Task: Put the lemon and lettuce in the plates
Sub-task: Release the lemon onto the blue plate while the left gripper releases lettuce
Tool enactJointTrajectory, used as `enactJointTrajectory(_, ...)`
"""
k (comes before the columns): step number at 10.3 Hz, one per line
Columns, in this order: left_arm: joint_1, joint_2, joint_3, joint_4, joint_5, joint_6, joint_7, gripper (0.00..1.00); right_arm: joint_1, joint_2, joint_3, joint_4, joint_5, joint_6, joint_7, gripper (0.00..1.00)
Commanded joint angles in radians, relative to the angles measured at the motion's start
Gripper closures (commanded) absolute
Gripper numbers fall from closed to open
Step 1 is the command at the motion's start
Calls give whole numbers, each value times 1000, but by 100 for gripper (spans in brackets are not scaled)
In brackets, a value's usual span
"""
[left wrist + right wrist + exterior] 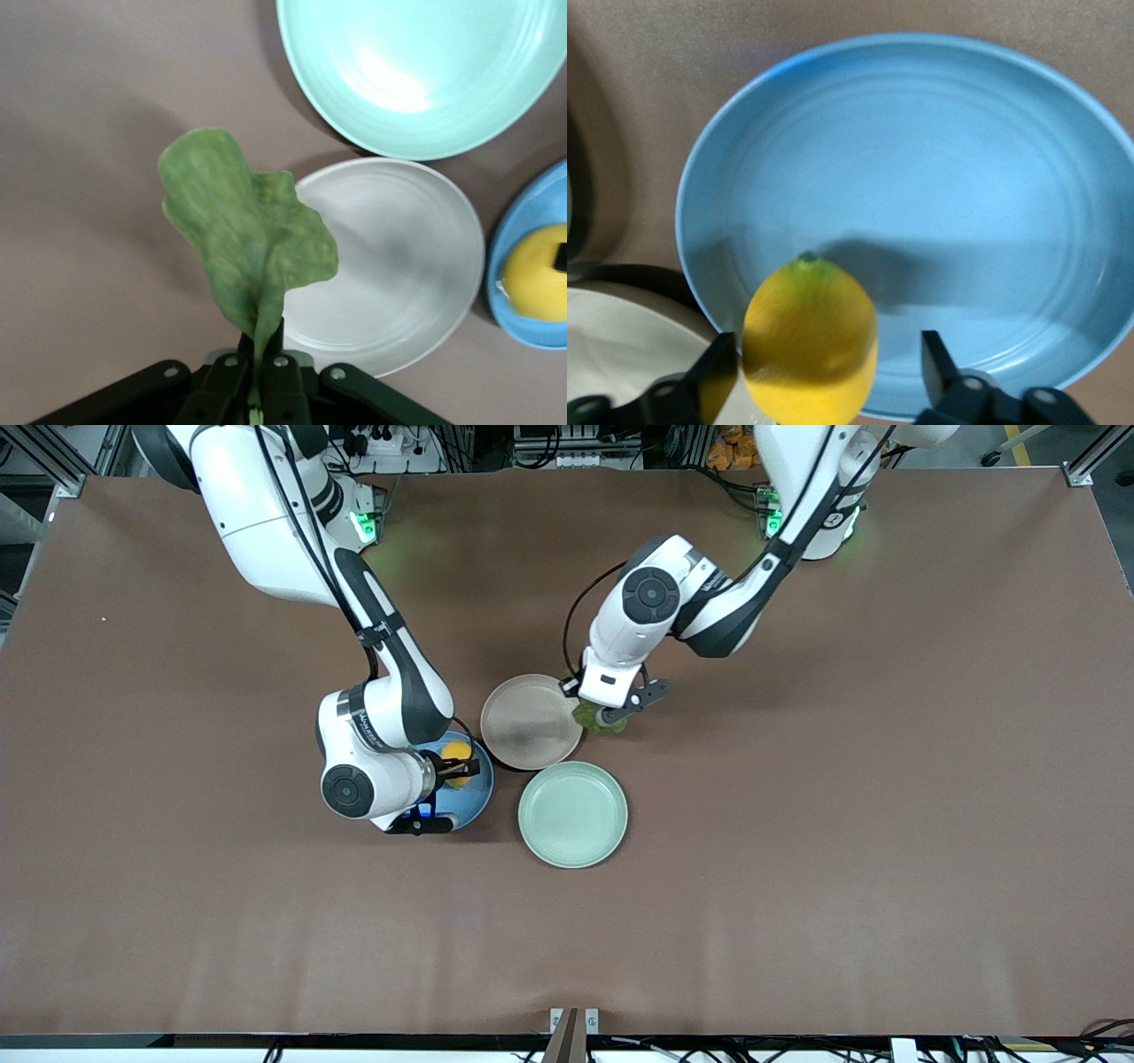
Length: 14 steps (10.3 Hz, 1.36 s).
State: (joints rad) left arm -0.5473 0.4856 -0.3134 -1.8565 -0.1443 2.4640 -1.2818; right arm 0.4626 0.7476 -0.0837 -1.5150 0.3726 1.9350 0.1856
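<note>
The lettuce [248, 239], pinched in the left end effector [259, 390], should be centred over the beige plate [399, 266] before release. The right end effector [824, 354] is opened wide around the lemon [811, 341] over the blue plate [921, 177].

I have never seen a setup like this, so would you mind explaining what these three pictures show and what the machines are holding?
These are two white robot arms at a brown table, each ending in a two-finger gripper. The wide picture looks down from a high camera facing them. The other two come from cameras on the arms' wrists, looking past the fingers.

Three plates sit close together: a blue plate, a beige plate and a mint-green plate, which lies nearest the front camera.

The left gripper is shut on the lettuce, holding it beside the beige plate's rim, toward the left arm's end of the table. The right gripper is over the blue plate with the lemon between its fingers; one finger stands clear of the lemon, so it looks open.
</note>
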Motion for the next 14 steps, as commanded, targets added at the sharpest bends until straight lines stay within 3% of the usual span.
enactJointTrajectory(1,-57,66,7,61,-15,94,-121,100,-15,-7,-5,15,16,-5,-12,0)
enactJointTrajectory(3,-85,119,7,114,-5,96,-160,100,-28,-30,-25,44,2,-34,-11,0)
enactJointTrajectory(5,-85,137,7,132,30,104,-162,0,-42,-60,-45,96,-21,-143,-8,0)
enactJointTrajectory(8,-69,133,11,155,66,92,-146,0,-97,-210,-54,110,-190,-200,-14,0)
enactJointTrajectory(11,-23,59,17,189,266,-78,-72,0,-185,-370,-54,107,-231,-269,-87,0)
enactJointTrajectory(14,146,-43,-27,188,295,-236,164,0,-239,-509,-54,98,-254,-298,-212,0)
